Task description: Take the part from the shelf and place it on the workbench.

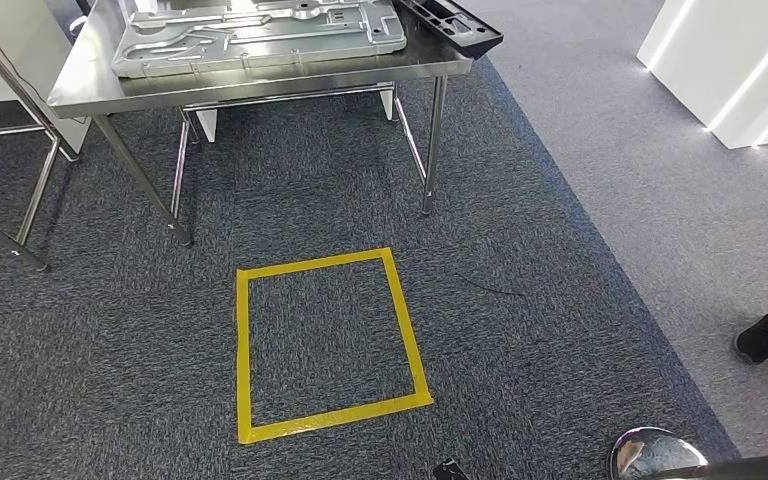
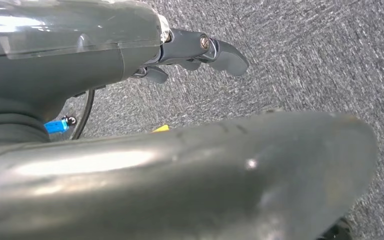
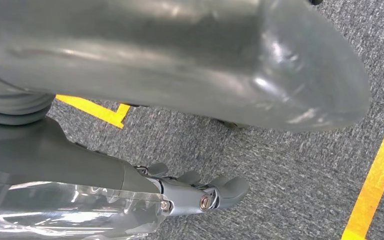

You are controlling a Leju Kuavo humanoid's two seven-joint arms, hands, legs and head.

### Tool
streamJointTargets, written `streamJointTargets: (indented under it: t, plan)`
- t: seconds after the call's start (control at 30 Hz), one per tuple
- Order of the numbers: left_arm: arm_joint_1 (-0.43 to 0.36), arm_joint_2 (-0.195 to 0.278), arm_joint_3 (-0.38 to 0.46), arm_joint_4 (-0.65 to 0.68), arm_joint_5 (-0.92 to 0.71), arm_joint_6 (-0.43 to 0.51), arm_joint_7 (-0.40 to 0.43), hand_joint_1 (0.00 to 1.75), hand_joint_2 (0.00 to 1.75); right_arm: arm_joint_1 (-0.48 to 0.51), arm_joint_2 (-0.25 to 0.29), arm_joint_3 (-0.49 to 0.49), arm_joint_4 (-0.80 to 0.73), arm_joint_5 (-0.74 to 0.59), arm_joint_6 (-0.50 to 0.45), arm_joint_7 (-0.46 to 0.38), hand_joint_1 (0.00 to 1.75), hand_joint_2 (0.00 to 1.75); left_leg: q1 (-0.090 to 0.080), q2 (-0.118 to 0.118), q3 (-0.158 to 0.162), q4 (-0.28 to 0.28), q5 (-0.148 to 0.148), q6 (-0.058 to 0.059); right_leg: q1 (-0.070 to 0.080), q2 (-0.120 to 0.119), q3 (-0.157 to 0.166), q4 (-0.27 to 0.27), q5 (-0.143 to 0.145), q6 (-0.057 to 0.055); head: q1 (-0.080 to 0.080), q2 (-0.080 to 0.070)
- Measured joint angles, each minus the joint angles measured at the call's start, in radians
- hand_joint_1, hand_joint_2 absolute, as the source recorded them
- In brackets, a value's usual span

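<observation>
Overhead, metal part (image 1: 260, 35) on steel workbench (image 1: 90, 85), no legible writing, left robot hand (image 2: 195, 52) and right robot hand (image 3: 200, 192) empty, uncurled.

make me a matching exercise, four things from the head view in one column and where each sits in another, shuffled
Things:
1. metal part
2. yellow tape square
3. black tray
4. black shoe

Places:
A. on the lighter carpet at the right edge
B. on the dark carpet in front of the workbench
C. flat on the steel workbench
D. at the workbench's right end, overhanging the corner

Pairs: 1-C, 2-B, 3-D, 4-A
</observation>
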Motion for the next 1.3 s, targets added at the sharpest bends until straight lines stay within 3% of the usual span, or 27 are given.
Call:
streamJointTargets:
  t: [0.6, 0.87, 1.3]
  plan:
    - [-0.004, 0.000, 0.001, 0.000, -0.008, 0.007, -0.035, 0.00, 0.00, 0.002, 0.000, -0.003, 0.000, -0.015, -0.005, -0.027, 0.00, 0.00, 0.001, 0.000, 0.000, 0.000, 0.000, 0.000, 0.001, 0.000, -0.001, 0.000, 0.000, 0.000, 0.000, 0.000]
    - [-0.008, -0.075, 0.002, 0.000, -0.015, 0.137, 0.056, 0.00, 0.00, 0.003, 0.000, -0.014, 0.000, -0.005, -0.004, -0.021, 0.00, 0.00, 0.000, 0.000, 0.000, 0.000, 0.000, 0.000, 0.000, 0.000, -0.001, 0.000, 0.000, 0.000, 0.000, 0.000]
    - [-0.010, -0.103, 0.002, 0.001, -0.051, 0.123, 0.053, 0.00, 0.00, 0.012, -0.002, -0.019, 0.001, 0.009, -0.001, 0.008, 0.00, 0.00, 0.000, 0.000, 0.000, 0.000, 0.000, 0.001, 0.001, 0.001, -0.001, 0.000, 0.000, 0.000, 0.000, 0.000]
